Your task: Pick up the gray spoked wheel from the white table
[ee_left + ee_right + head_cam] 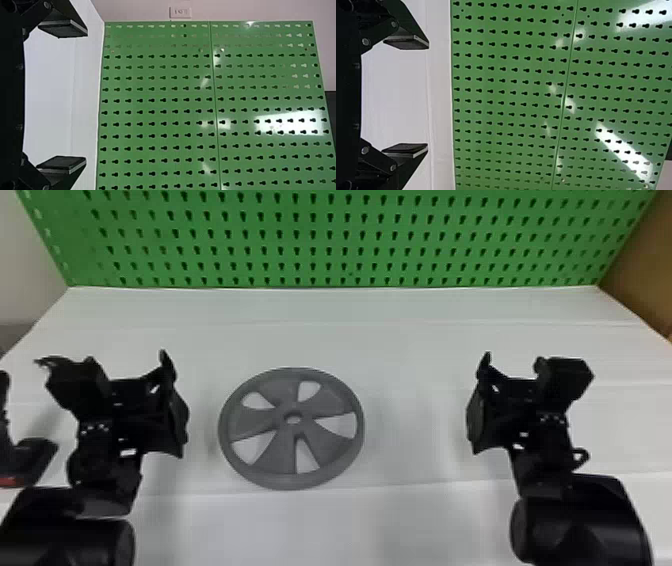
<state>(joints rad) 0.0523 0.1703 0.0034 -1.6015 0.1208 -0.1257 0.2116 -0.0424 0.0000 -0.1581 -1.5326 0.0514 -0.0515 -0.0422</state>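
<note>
A black, red-marked object (31,460) flanks your left gripper (117,377), spread-jawed like your right gripper (517,377); head view shows a gray spoked wheel (280,455), wrist views green pegboard (157,95).

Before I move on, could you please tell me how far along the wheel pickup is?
None of the pickup looks done: the gray spoked wheel lies flat on the white table. Nothing is in hand: the left gripper and right gripper have their fingers apart and empty. Reaching, gripping and lifting are left.
</note>
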